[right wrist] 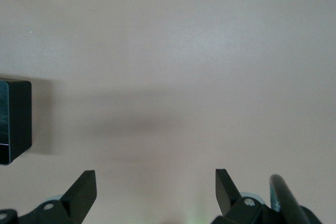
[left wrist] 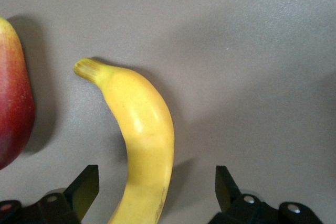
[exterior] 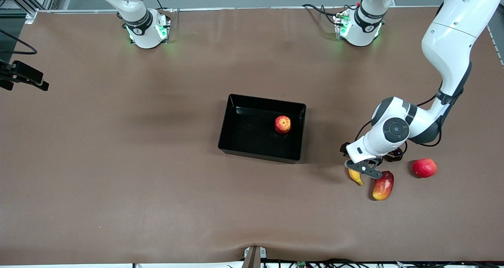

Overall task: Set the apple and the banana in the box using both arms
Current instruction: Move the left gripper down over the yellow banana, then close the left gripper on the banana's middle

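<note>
**Left tool straddled the banana; apple already in the box**

Left tool (exterior: 364, 169) sat low over the banana (exterior: 356, 176) with its fingers (left wrist: 84, 187) spread wide, one on each side of the fruit and neither touching it in the left wrist view. The banana lay flat on the brown tabletop (exterior: 118, 161), well apart from the box (exterior: 232, 122) toward the left arm's end, and somewhat nearer the front camera than the box. In the front view the tool covered most of the banana, leaving only one yellow end showing.

Just beside the banana lay the oblong red-yellow mango (exterior: 383, 185), close enough to crowd the finger on that side; a sliver of tabletop separated the two fruits in the left wrist view. A plain red round fruit (exterior: 425, 168) rested farther still from the box, past the mango and clear of the tool.

The apple (exterior: 282, 124) sat inside the box, near the wall at the left arm's end. The box itself stood near the middle of the tabletop.

Right tool (right wrist: 155, 190) hung with its fingers apart over bare tabletop, holding nothing, with one corner of the box showing at the edge of the right wrist view. The right arm waited.
</note>
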Robot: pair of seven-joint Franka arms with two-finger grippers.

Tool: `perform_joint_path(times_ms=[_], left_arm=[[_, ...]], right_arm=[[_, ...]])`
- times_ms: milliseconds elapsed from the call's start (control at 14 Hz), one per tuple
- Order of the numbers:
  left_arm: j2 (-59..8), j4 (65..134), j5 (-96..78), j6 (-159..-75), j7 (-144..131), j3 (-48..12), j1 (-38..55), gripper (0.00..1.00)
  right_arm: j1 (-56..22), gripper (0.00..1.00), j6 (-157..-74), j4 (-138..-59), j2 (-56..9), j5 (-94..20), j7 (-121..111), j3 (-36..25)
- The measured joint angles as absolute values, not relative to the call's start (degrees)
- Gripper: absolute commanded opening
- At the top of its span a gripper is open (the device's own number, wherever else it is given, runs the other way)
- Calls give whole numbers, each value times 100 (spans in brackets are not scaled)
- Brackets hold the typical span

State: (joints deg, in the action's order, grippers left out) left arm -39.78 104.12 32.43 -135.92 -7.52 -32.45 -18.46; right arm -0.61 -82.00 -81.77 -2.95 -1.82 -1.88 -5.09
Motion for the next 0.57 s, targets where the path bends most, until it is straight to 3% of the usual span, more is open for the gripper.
perform_joint_path(times_ms=[358,430,573], left_arm=[[-4077,10499,3254,-13724,-751,-3238,-1868,9],[-4077,10505,3255,-13725,-751,-3238,-1870,0],[-4068,10505,3265,-13726,-749,-3251,-1872,0]], right_arm=[[-61,100,-8195,-8177,-295,-187,-177,-511],[-61,100,-8195,-8177,-295,-188,-176,-511],[-61,100,-8194,-8177,-295,-190,-172,-511]])
